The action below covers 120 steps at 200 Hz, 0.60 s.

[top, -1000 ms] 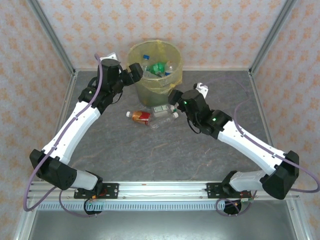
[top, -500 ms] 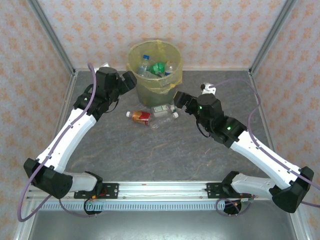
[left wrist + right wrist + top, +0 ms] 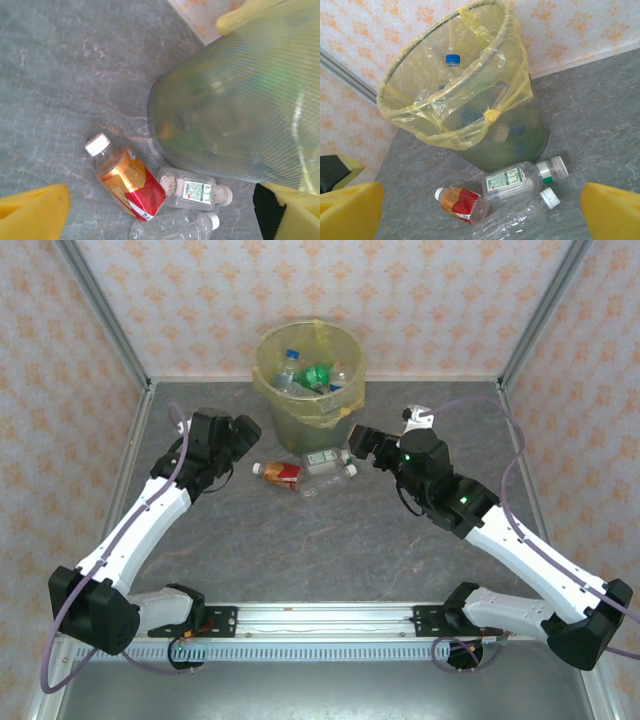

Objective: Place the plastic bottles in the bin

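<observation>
Three plastic bottles lie together on the table just in front of the bin (image 3: pixel 305 410): one with a red-orange label (image 3: pixel 281 473), one clear with a white label (image 3: pixel 324 457), one bare and clear (image 3: pixel 322 483). More bottles sit inside the yellow-lined bin, among them a blue-capped one (image 3: pixel 290 364) and a green one (image 3: pixel 318 375). My left gripper (image 3: pixel 243 428) hovers open left of the group, looking down on the red-orange bottle (image 3: pixel 127 182). My right gripper (image 3: pixel 358 437) hangs open to their right, facing the white-label bottle (image 3: pixel 517 180) and the bin (image 3: pixel 470 100).
The grey table is boxed in by patterned walls with metal posts at the back corners (image 3: pixel 120 350). The bin stands against the back wall. In the right wrist view, a finger of the left gripper (image 3: pixel 335 172) shows at the left edge.
My left gripper has drawn back from the bin's rim and come down to the left of the lying bottles. The right arm has shifted slightly right and up. The bottles have not moved.
</observation>
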### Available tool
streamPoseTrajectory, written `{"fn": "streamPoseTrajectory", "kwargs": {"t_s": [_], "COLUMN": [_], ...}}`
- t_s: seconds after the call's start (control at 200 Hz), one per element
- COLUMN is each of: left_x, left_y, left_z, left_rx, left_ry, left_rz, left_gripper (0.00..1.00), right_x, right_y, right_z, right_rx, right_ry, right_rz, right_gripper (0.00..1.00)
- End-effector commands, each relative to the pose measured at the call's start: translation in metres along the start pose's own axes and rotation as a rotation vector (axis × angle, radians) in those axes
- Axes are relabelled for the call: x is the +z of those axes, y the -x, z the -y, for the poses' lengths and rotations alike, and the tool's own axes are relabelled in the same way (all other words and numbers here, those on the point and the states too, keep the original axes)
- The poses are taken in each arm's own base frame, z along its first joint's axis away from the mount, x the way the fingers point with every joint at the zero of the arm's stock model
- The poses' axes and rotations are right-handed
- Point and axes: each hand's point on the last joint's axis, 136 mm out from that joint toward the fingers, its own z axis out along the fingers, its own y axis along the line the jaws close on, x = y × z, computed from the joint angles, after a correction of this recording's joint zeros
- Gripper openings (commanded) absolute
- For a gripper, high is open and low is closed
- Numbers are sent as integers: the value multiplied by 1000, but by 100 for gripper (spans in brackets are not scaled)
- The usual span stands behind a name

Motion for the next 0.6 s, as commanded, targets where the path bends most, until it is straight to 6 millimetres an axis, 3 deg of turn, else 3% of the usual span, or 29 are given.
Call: {"fn": "streamPoseTrajectory", "kwargs": {"t_s": [0.0,0.225,0.596], "left_x": [1,13,57], "left_y": [2,5,-36], "left_z": [-4,-35,-62], "left_rx": [-119,-180,-190], "left_ry": [-51,-29,24], "left_rz": [-5,-13,-158], "left_gripper": [95,95,88], "right_x": [0,7,16], "right_y": [10,13,12], "right_z": [-3,-4,1], "right_rx": [-24,-34,-20], "right_ry": [5,7,-4], "right_rz": [24,16,28], "right_gripper": [100,100,100]}}
